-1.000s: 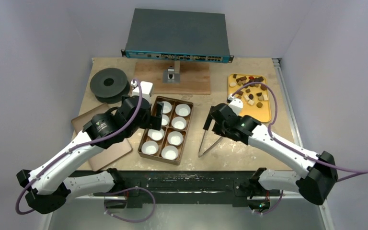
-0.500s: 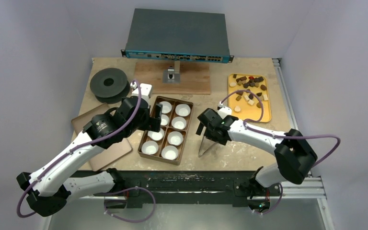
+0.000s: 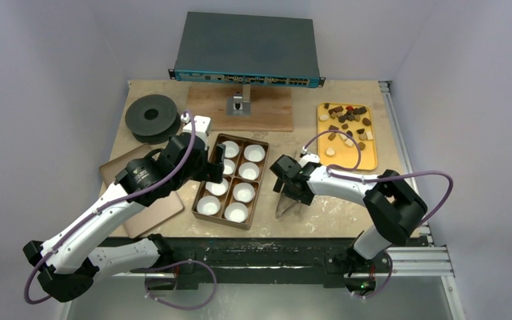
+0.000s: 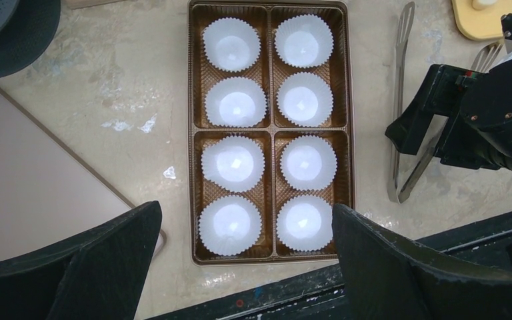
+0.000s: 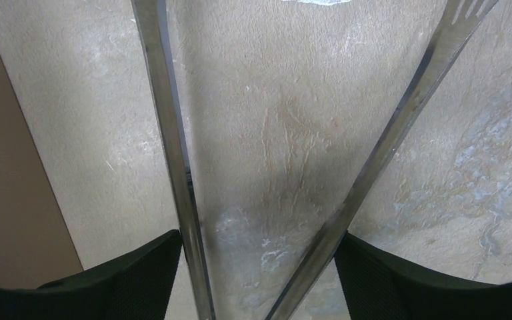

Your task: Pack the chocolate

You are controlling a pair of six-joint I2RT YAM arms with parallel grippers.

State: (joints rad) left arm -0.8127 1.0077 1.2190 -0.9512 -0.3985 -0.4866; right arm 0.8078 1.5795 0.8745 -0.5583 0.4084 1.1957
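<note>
Many chocolate pieces (image 3: 347, 121) lie on the yellow tray (image 3: 365, 159), at two o'clock on my table (image 3: 293, 143). At centre stands the box (image 4: 270, 130) with eight paper cups (image 4: 233, 163). My left gripper (image 4: 247, 267) hovers over it, jaws wide apart. At the box's three o'clock my right gripper (image 5: 257, 280) straddles the tongs (image 5: 173, 133), jaws apart outside both legs.

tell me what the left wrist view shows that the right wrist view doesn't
Left wrist only: eight empty white fluted paper cups filling the brown rectangular compartment box. Right wrist: black fingers of the right gripper flanking the shiny metal tongs; a brown strip at its edge might be that box. Both: those fingers at the tongs on the beige table.
</note>
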